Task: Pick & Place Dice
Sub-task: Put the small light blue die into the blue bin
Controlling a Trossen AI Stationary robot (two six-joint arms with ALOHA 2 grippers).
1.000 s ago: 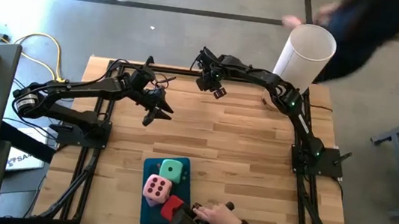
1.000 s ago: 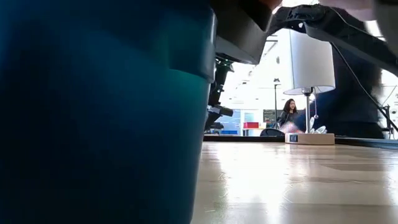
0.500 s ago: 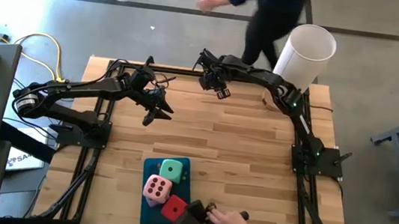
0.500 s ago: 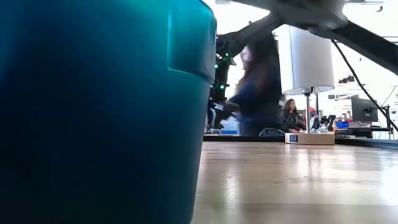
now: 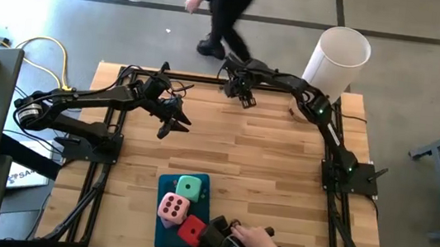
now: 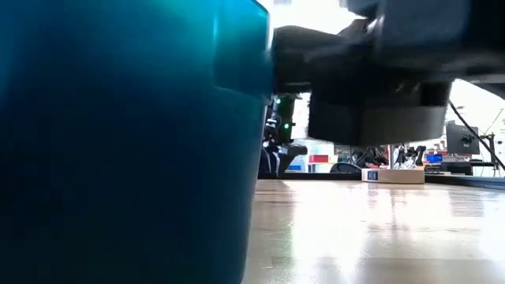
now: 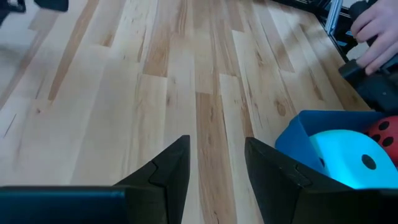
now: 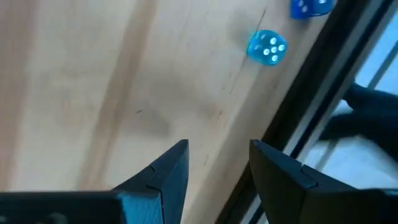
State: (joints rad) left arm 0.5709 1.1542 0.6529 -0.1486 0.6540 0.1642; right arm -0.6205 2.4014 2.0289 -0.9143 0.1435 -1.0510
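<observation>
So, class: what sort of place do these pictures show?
Probably a robotics lab or workshop: two robot arms fixed to a wooden table, a bare concrete floor around it, and desks with monitors beyond.

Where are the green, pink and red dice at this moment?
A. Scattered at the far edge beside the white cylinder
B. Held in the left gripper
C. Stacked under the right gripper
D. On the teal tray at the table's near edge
D: the high view shows the green die, pink die and red die sitting together on the teal tray, far from both arms.
</observation>
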